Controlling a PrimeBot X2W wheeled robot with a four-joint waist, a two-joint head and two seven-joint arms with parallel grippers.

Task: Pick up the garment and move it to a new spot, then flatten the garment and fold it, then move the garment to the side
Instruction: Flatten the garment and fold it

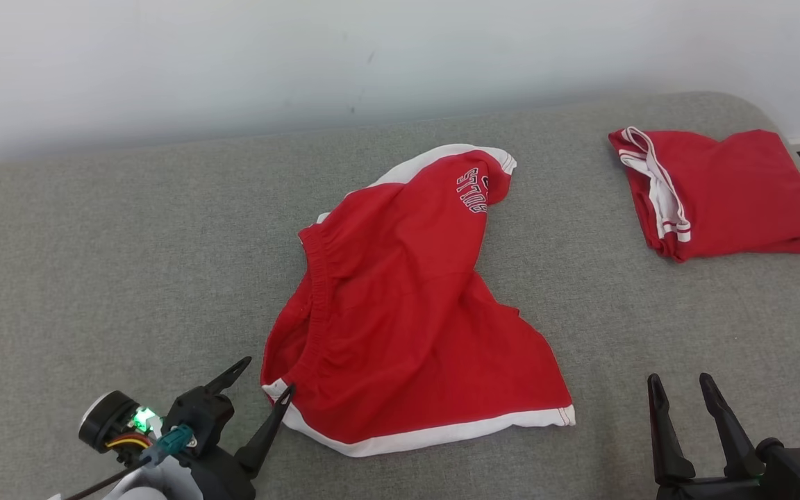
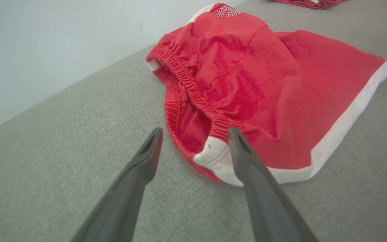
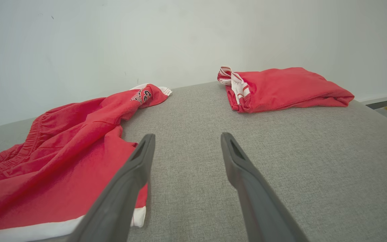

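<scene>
Red shorts point(image 1: 407, 305) white-trimmed, grey couch point(image 1: 94, 278), dark fingers point(image 1: 271, 423)

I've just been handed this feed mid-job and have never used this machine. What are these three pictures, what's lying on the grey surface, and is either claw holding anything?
You're looking through a two-armed robot. The wide picture comes from a camera on its head, looking down at a grey padded surface. The other two come from cameras on each wrist, looking along that arm's two dark fingers.

In the middle lie crumpled red shorts with white trim and an elastic waistband. At the far right lies a second red garment, already folded.

The left gripper is open, its fingers either side of the waistband's near corner; in the left wrist picture one finger is right against the white trim, but nothing is pinched. The right gripper is open too, over bare surface beside the shorts' hem. Nothing is held.
</scene>
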